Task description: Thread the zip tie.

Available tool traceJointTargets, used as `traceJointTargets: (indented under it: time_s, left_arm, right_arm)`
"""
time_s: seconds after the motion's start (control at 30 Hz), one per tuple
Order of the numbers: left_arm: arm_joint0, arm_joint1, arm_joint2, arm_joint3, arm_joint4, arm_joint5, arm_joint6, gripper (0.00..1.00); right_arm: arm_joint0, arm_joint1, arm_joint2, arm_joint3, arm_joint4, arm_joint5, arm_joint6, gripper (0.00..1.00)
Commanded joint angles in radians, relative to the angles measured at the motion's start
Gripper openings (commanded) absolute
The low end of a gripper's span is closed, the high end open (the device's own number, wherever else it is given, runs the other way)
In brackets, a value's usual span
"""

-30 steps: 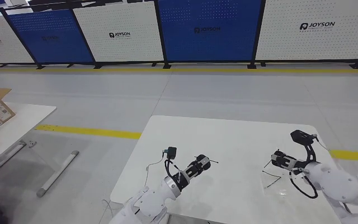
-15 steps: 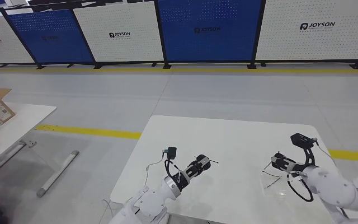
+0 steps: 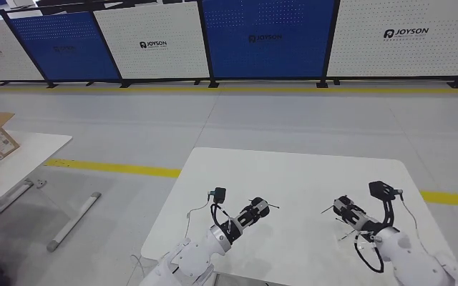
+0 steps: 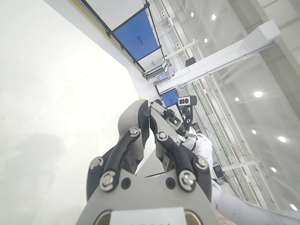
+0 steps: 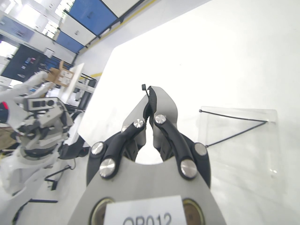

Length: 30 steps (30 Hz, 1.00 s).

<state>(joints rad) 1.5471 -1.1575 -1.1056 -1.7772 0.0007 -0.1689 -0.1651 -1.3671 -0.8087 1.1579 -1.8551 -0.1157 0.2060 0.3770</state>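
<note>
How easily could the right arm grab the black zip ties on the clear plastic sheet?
Probably not: its jaws are shut on another black zip tie, though the clear plastic sheet lies nearby, unobstructed.

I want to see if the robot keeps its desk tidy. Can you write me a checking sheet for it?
Surface: white table.
Job's things: black zip tie in the right gripper; thin black strip sticking out of the left gripper; two spare zip ties lying on a clear sheet.
Clutter: nothing seen.
Grippers: left shut on the strip, right shut on the zip tie.
Cables: left arm cable and right arm cable, both black loops.
Surroundings: blue and white panels, yellow floor line, second table.
</note>
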Motion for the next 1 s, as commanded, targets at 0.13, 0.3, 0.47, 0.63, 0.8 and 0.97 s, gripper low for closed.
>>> traceJointTargets:
  time_s: [0.13, 0.3, 0.47, 0.63, 0.8, 0.97]
  left_arm:
    - [0.000, 0.000, 0.000, 0.000, 0.000, 0.000, 0.000, 0.00]
    - [0.000, 0.000, 0.000, 0.000, 0.000, 0.000, 0.000, 0.00]
    - [0.000, 0.000, 0.000, 0.000, 0.000, 0.000, 0.000, 0.00]
    - [-0.007, -0.002, 0.023, -0.008, 0.048, 0.007, 0.007, 0.00]
    - [-0.028, -0.014, 0.091, 0.010, 0.123, 0.027, 0.044, 0.00]
    - [-0.047, -0.029, 0.128, 0.056, 0.113, 0.045, 0.131, 0.00]
  right_arm:
    - [0.000, 0.000, -0.001, 0.001, -0.006, 0.001, 0.001, 0.00]
    - [0.000, 0.000, -0.001, 0.001, -0.006, 0.001, 0.001, 0.00]
    - [0.000, 0.000, -0.001, 0.001, -0.006, 0.001, 0.001, 0.00]
    - [0.000, 0.000, -0.001, 0.001, -0.006, 0.001, 0.001, 0.00]
    - [0.000, 0.000, -0.001, 0.001, -0.006, 0.001, 0.001, 0.00]
    - [0.000, 0.000, -0.001, 0.001, -0.006, 0.001, 0.001, 0.00]
